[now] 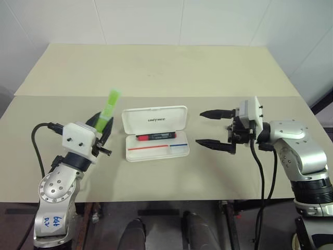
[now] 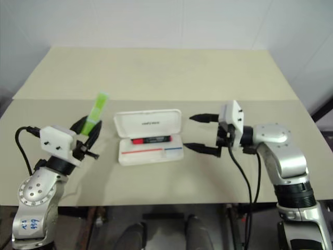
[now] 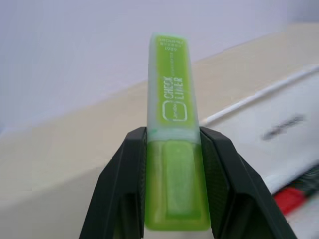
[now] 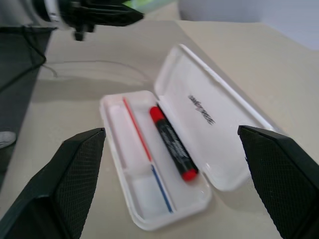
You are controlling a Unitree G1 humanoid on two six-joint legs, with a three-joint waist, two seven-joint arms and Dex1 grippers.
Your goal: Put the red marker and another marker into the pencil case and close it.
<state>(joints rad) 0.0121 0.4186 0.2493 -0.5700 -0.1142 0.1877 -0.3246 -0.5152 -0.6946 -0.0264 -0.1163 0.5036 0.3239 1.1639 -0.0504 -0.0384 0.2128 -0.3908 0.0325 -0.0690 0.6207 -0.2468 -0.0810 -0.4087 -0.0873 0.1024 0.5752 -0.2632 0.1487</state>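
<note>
The white pencil case lies open at the table's middle, lid tilted back. The red marker rests inside it along the hinge side, above a red and a blue line. My left gripper is raised to the left of the case, shut on the lime-green marker, which sticks up and forward past the fingertips. My right gripper hovers just right of the case, pointing at it, jaws wide open with nothing between them. In the right wrist view the open case and red marker lie between its fingers.
The beige table stretches far behind the case. Its front edge runs just below both arms. Black cables trail from each wrist.
</note>
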